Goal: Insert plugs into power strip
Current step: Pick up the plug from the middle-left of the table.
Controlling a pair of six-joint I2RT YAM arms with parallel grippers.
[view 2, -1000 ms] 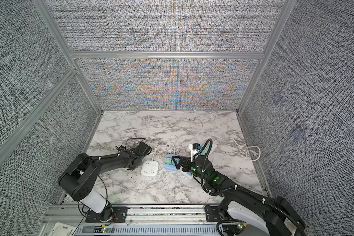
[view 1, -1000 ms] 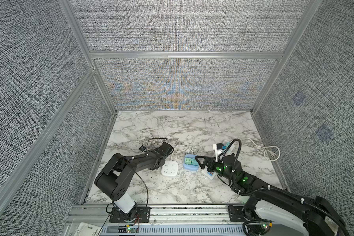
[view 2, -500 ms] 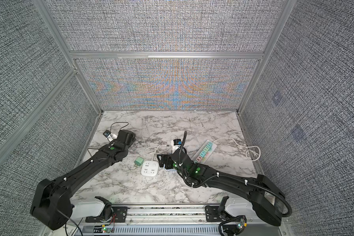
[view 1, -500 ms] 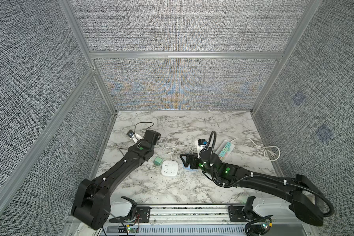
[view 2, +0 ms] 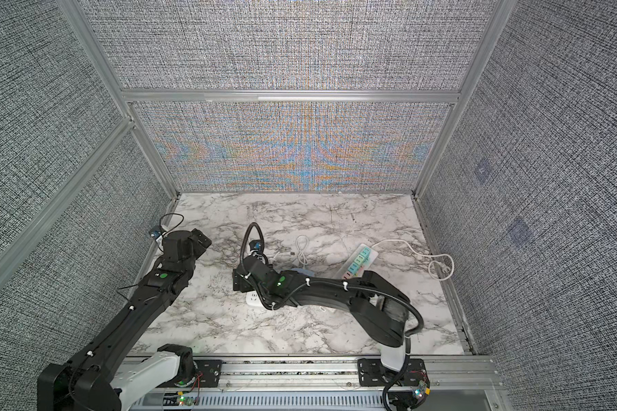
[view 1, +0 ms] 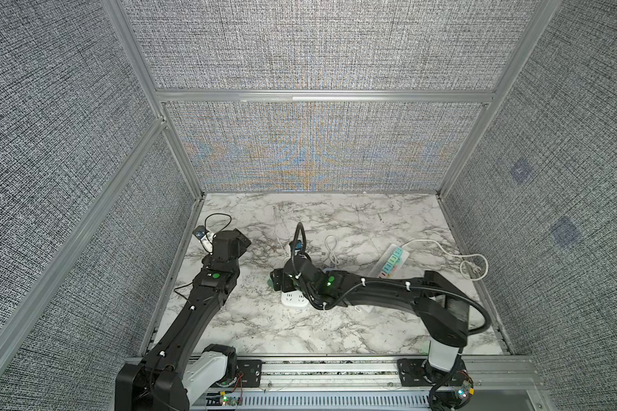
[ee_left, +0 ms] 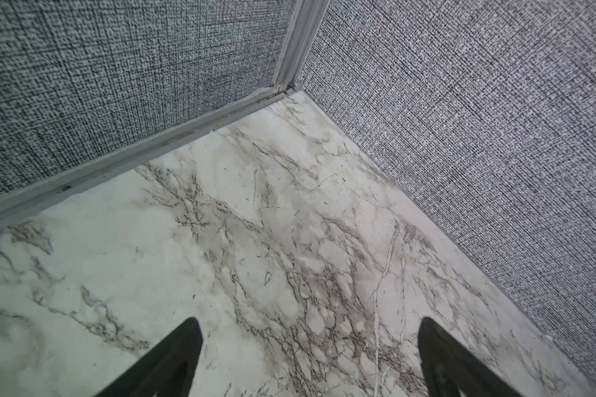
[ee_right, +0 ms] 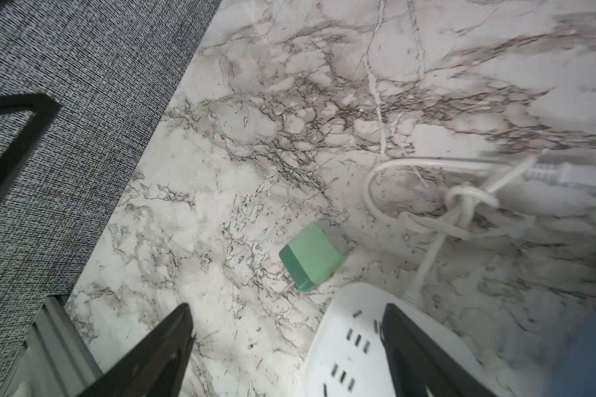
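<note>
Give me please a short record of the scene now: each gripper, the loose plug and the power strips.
left gripper: open, empty, over the table, near a wall corner
right gripper: open, empty, near green plug
green plug: lying on table, beside white power strip, not inserted
long power strip: row of coloured plugs in it

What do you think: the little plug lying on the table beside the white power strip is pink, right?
Not pink. The right wrist view shows that the plug is mint green. It does lie on the table beside the white power strip.
</note>
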